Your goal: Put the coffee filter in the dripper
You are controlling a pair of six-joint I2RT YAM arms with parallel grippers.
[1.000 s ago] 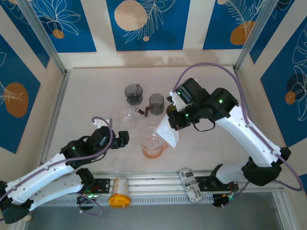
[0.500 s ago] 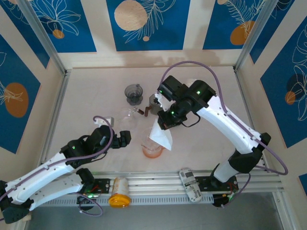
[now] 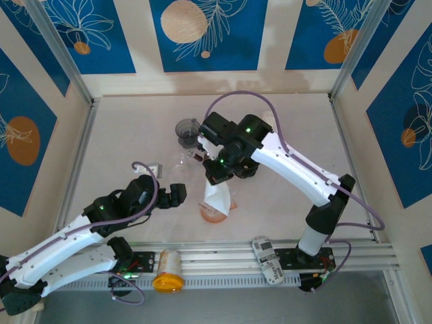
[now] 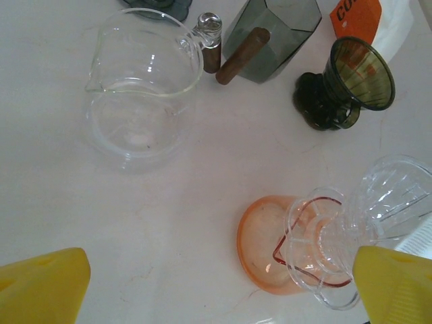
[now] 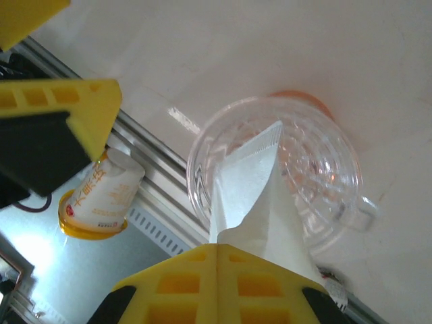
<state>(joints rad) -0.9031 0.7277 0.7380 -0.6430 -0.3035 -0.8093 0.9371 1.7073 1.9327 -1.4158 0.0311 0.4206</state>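
The clear glass dripper [image 3: 217, 210] stands on its orange base near the table's front middle. My right gripper [image 3: 217, 174] hangs just behind and above it, shut on the white paper coffee filter [image 3: 216, 196]. In the right wrist view the filter [image 5: 251, 185] hangs from the gripper [image 5: 217, 246], its pointed lower corner reaching into the dripper's mouth [image 5: 317, 169]. My left gripper [image 3: 177, 194] is open just left of the dripper. The left wrist view has the dripper [image 4: 344, 233] lying between its yellow fingertips [image 4: 395, 287], nearer the right one, untouched.
A clear glass server [image 4: 138, 101] sits left of the dripper. A grey cup with a wooden handle [image 4: 273, 30] and a dark smoky dripper [image 4: 351, 81] stand behind. On the front rail lie a yellow-lidded bottle [image 3: 167, 271] and a white device [image 3: 268, 260].
My right arm has swung left with the filter, from beside the dripper's right to over its mouth. The left arm has barely moved.
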